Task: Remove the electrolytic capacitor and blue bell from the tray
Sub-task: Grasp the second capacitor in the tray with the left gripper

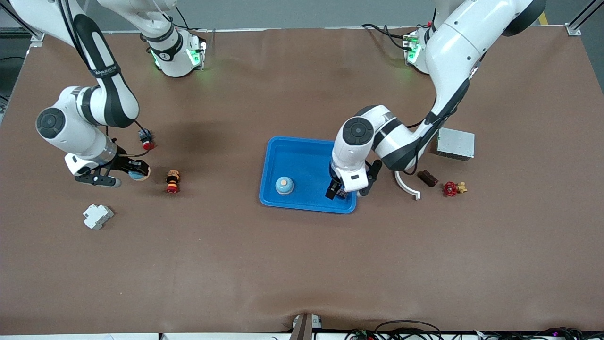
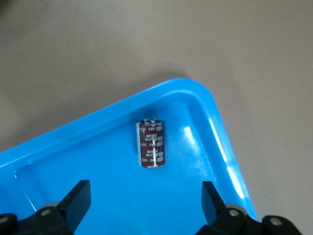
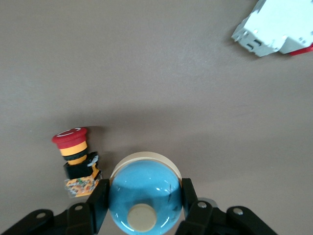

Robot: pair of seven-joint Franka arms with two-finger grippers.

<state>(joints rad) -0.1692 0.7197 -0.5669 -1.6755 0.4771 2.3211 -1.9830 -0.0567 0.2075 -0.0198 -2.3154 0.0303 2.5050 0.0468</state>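
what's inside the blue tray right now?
In the blue tray: one blue bell and a brown capacitor lying on its side near a corner. The open left gripper hangs over that corner, covering the capacitor in the front view.

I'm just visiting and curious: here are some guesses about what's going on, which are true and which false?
1. The right gripper holds a blue bell. True.
2. The capacitor lies on the bare table. False: it lies in the blue tray.
3. The left gripper is open over the tray. True.
4. The tray holds no bell. False: a second blue bell sits in it.
5. A red emergency stop button lies on the table beside the held bell. True.
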